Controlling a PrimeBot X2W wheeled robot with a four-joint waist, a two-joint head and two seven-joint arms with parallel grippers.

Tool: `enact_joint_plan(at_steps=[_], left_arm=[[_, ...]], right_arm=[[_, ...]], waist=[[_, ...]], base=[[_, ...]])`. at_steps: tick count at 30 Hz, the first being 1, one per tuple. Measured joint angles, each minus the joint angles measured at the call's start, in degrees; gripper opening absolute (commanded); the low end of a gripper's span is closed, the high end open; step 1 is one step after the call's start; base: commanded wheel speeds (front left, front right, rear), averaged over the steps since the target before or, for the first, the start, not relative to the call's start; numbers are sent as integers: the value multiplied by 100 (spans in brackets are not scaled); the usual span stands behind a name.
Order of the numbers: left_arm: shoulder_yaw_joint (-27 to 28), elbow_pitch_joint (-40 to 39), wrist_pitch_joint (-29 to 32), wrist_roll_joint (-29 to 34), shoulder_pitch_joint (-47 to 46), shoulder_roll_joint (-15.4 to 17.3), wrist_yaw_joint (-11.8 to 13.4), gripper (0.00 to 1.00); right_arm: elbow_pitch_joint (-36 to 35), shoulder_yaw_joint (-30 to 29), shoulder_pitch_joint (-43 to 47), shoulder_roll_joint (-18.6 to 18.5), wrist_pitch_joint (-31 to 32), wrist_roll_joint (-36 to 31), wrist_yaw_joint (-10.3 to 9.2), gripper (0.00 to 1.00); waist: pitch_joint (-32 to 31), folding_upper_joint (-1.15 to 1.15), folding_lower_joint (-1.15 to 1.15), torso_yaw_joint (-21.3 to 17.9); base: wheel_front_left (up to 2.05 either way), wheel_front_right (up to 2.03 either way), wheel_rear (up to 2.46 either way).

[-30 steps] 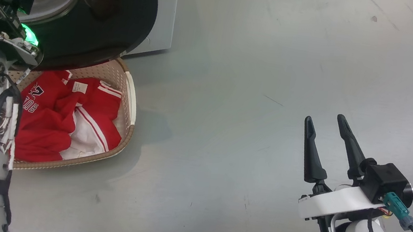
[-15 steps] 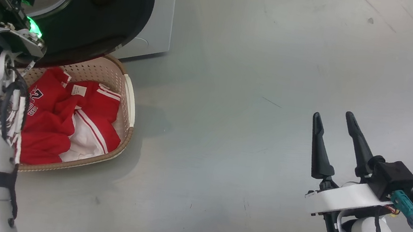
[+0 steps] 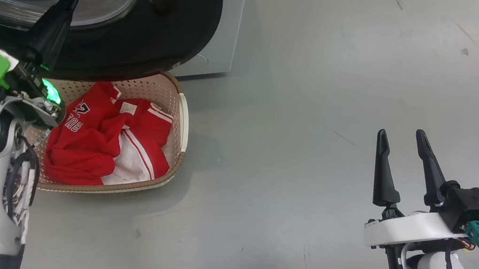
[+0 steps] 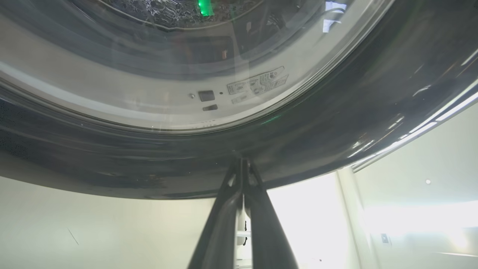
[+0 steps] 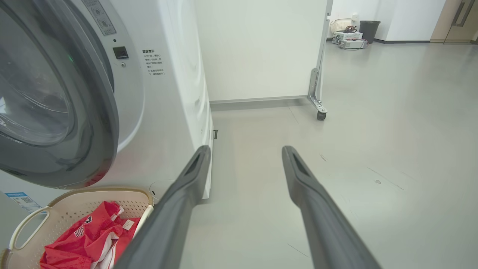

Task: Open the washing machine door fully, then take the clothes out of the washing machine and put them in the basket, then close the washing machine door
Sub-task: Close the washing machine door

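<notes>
Left wrist view: left claw (image 4: 242, 168), fingers pressed together, tips at the glossy black rim of the round glass washing machine door (image 4: 336, 123). Head view: right claw (image 3: 402, 132) spread apart, empty, over grey floor (image 3: 303, 92). Red-and-white clothes (image 3: 96, 141) lie in the cream perforated basket (image 3: 183, 116) below the door. Right wrist view adds the white washing machine (image 5: 171, 93), a wheeled white partition (image 5: 261, 48) and a far dark bin (image 5: 369, 28).

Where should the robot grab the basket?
Probably the cream handle at the end of the basket facing open floor, coming from the robot's right with the open right gripper. The washing machine door overhangs the far rim, and the clothes fill the middle.
</notes>
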Motion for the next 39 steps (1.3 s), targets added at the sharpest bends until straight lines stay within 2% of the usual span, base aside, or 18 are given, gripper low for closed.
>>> enact_joint_plan(at_steps=[7,12,13,14,15,16,21,25,28,33,39], left_arm=[[220,-478,41,-288,872,-29,0,0],[164,-732,41,-244,1434,-41,0,0],[151,-781,42,-236,1533,-43,0,14],[132,-837,42,-229,1635,-43,0,39],[119,-884,42,-225,1731,-43,0,88],[109,-948,41,-188,1834,-43,-1,100],[82,-1243,-153,224,2377,-43,-1,100],[-24,-1578,-478,972,2723,-15,-1,100],[-258,-1891,-779,1829,2879,199,-1,100],[-806,-2313,-1314,3431,3058,811,-2,100],[-1317,-2536,-2028,4896,3356,1237,-7,100]], right_arm=[[53,-118,142,-118,-1,-48,-2,100],[104,-213,314,-176,-1,-83,-45,100],[120,-215,346,-181,-1,-99,-45,100],[133,-213,376,-181,-1,-100,-45,100],[144,-213,408,-181,-1,-101,-45,100],[163,-211,435,-181,-1,-103,-45,100],[209,-183,595,-178,-1,-107,-45,100],[235,-185,742,-181,-1,-107,-45,100],[240,-201,835,-197,0,-108,-46,100],[236,-224,934,-246,-1,-155,-96,100],[207,-196,982,-272,-1,-191,-96,100]], waist=[[-256,0,0,359],[-464,0,0,590],[-510,0,0,633],[-561,0,0,676],[-612,0,0,716],[-664,0,0,753],[-939,0,0,905],[-1141,0,0,999],[-1271,0,0,1059],[-1430,0,0,1169],[-1546,0,0,1238]], base=[[0,0,0],[0,0,0],[0,0,0],[0,0,0],[0,0,0],[0,0,0],[0,0,0],[0,0,0],[0,0,0],[0,0,0],[0,0,0]])
